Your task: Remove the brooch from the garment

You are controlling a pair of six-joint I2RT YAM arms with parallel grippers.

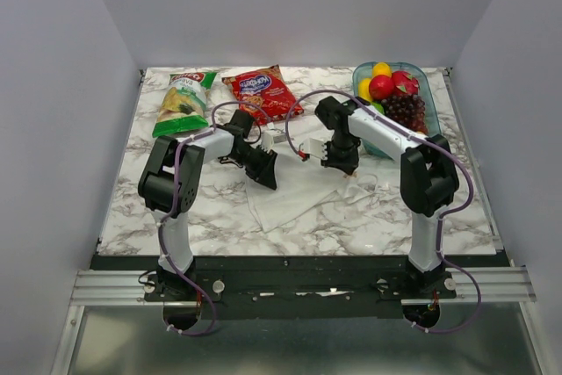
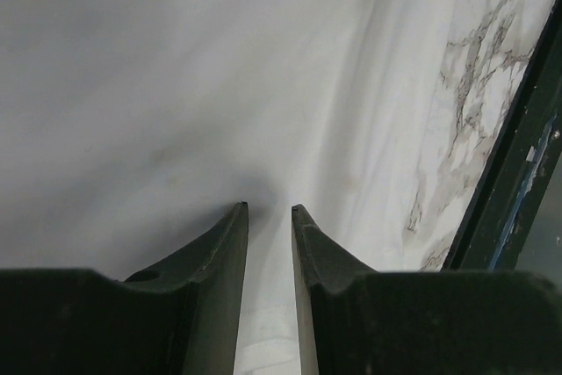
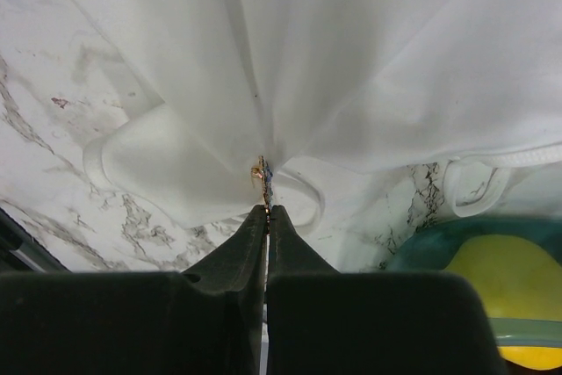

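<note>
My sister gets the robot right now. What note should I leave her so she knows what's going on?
Right hand: shut, pinching the brooch, with the white garment bunched up around it.
Left hand: fingers a little apart, tips on the garment; can't tell whether it grips a fold.
Done: brooch caught.
Left: the brooch looks still stuck in the cloth, so pull it free, probably while the left hand holds the garment down.
</note>
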